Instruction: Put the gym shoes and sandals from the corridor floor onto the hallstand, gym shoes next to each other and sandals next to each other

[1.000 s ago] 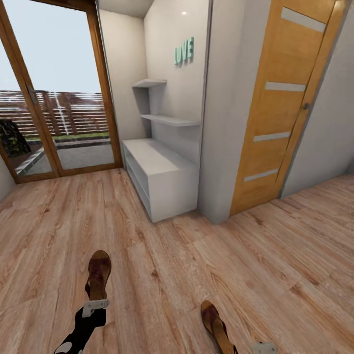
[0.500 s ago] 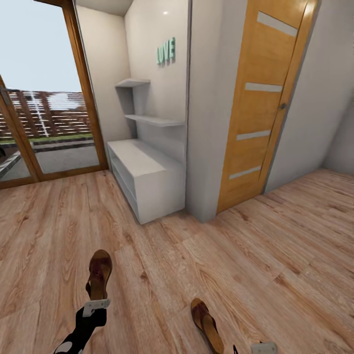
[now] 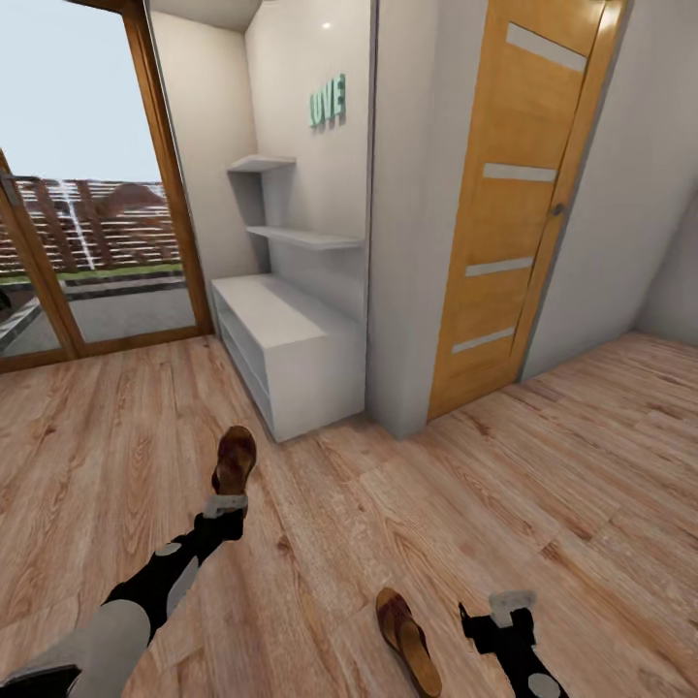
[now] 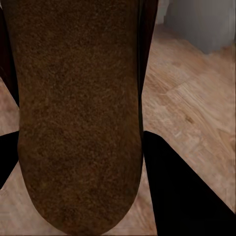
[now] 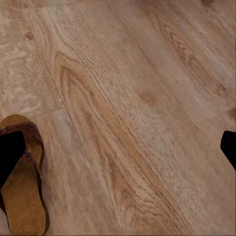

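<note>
In the head view the left gripper (image 3: 226, 505) is closed on one brown sandal (image 3: 235, 460), which sticks out beyond the fingers toward twelve o'clock, pointing at the hallstand (image 3: 291, 339); the sandal is held up off the corridor floor (image 3: 543, 485), its toe end well short of the rack's near corner. In the left wrist view that sandal's (image 4: 78, 118) grainy brown sole runs straight out from the camera between the two dark fingers (image 4: 182, 187), which press against its edges, with wood planks and a pale-grey corner of the rack (image 4: 201, 22) beyond. The second sandal (image 3: 409, 640) lies flat on the floor, at about nine o'clock from the right gripper (image 3: 511, 603) and just beside it, not touching. The right gripper hangs over bare planks with its jaws spread wide and nothing between them; in the right wrist view the second sandal (image 5: 22, 177), tan insole up with a dark strap across it, lies partly behind one dark fingertip (image 5: 10, 152), while the other fingertip (image 5: 228, 147) sits far across the frame over the floor (image 5: 137, 98). The rack stands at about eleven o'clock from the robot, against the white wall (image 3: 407, 242), its bench top and upper shelves bare; a wooden door (image 3: 514, 194) is at one o'clock
</note>
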{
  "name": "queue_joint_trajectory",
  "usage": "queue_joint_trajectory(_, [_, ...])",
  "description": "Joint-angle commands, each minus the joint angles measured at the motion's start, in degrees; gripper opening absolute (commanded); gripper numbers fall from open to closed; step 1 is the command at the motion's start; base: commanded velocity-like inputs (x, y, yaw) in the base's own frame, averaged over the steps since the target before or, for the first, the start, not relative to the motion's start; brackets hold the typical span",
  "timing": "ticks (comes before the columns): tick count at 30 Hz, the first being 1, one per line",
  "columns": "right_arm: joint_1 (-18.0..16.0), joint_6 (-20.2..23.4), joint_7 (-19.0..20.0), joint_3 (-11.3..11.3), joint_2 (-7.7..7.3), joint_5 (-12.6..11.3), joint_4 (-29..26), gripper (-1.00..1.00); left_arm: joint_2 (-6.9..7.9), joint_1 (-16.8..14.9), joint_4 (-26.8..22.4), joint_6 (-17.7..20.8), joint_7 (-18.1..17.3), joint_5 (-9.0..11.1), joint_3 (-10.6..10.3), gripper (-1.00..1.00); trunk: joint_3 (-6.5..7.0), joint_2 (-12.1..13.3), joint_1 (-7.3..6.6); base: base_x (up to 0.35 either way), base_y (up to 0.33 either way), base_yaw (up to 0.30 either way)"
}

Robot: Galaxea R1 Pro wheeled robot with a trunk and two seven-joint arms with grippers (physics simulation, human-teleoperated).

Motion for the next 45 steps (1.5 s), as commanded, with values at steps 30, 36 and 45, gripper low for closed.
queue_joint_trajectory(30, [-1.12, 2.07, 7.88, -0.18, -0.08, 0.73, -0.04, 1.00, -0.90, -3.81, -14.33, 18.07, -19.68, -7.23, -4.65, -1.00, -4.08, -7.25, 3.97, 0.000, 0.000, 0.000])
queue_joint_trajectory(36, [-1.12, 6.56, 7.95, -0.06, -0.03, 0.69, -0.02, 1.00, -0.90, -4.83, -16.87, 21.78, -23.56, -7.19, -4.68, -1.00, -5.95, -7.33, 4.13, 0.000, 0.000, 0.000])
queue_joint_trajectory(45, [-1.12, 6.96, 8.05, 0.10, 0.08, 0.59, 0.08, 1.00, -0.71, -4.82, -17.24, 23.56, -26.96, -7.25, -4.68, -1.00, -8.77, -7.45, 4.36, 0.000, 0.000, 0.000])
